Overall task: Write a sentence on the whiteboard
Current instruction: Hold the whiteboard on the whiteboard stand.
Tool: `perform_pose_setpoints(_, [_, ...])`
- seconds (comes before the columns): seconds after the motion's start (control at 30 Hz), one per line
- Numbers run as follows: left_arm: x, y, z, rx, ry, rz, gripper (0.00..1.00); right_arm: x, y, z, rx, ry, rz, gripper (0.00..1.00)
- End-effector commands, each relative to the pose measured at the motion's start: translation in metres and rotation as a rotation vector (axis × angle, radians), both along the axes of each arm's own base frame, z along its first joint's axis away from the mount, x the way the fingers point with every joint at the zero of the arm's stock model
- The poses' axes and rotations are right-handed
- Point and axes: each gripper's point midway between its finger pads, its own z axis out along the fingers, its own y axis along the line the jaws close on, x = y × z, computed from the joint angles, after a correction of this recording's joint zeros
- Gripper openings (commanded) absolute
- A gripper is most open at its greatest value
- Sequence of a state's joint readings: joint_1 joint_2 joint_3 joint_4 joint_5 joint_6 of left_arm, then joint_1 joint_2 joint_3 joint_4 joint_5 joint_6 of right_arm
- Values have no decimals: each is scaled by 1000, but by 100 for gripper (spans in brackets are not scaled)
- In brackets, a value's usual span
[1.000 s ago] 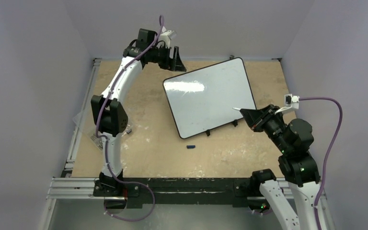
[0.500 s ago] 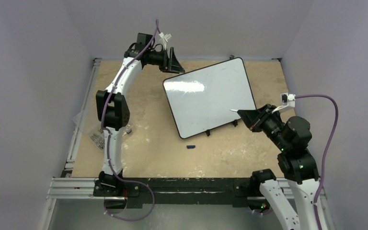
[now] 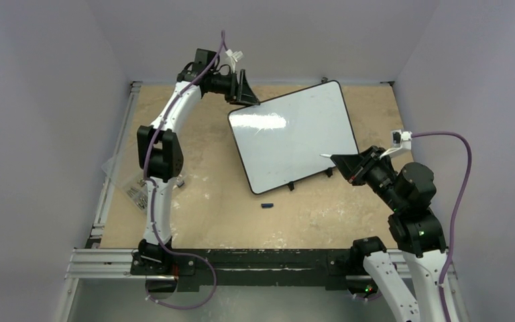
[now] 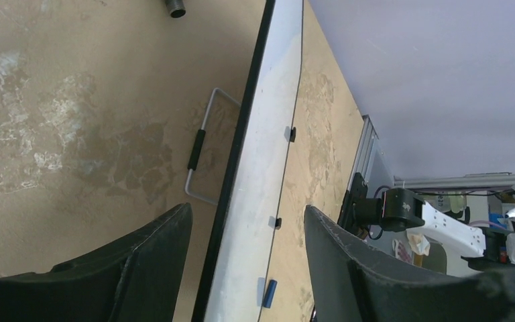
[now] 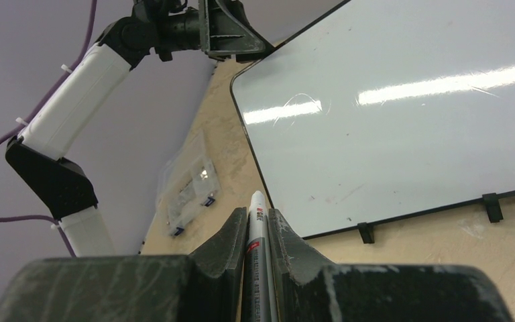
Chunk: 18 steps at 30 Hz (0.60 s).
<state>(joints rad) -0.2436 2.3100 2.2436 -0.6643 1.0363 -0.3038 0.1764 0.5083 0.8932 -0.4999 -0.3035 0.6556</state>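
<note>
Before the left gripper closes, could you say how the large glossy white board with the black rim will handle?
Likely stiff: the whiteboard shows a straight rim. Its glossy face shows glare, so probably slippery. Seemingly propped on a wire stand and feet, it may shift if pushed.

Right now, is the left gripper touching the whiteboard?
Apart. In the left wrist view the left gripper is open, and table shows between each finger and the whiteboard rim.

Mostly bare worktop (image 3: 201, 181) lies open left of the whiteboard (image 3: 294, 137) and along its near edge, save a small blue cap (image 3: 266, 206) and a clear bag of small parts at the left. The left end effector (image 3: 247, 92) straddles the board's far left corner (fingers spread); the right end effector (image 3: 343, 162), clamping a marker (image 3: 327, 155), crowds the near right edge.
</note>
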Motion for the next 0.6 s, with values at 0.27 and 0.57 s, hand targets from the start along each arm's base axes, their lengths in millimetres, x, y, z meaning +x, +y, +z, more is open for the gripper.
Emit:
perform_pose_setpoints(0.27, [-10,-16,-16,13,25,-62,51,-7,2,19,-2,-61,23,0])
perform_pose_setpoints(0.57, [-30,-26,-17,-13,64,-139,51,-7,2,17,-7,-58,25,0])
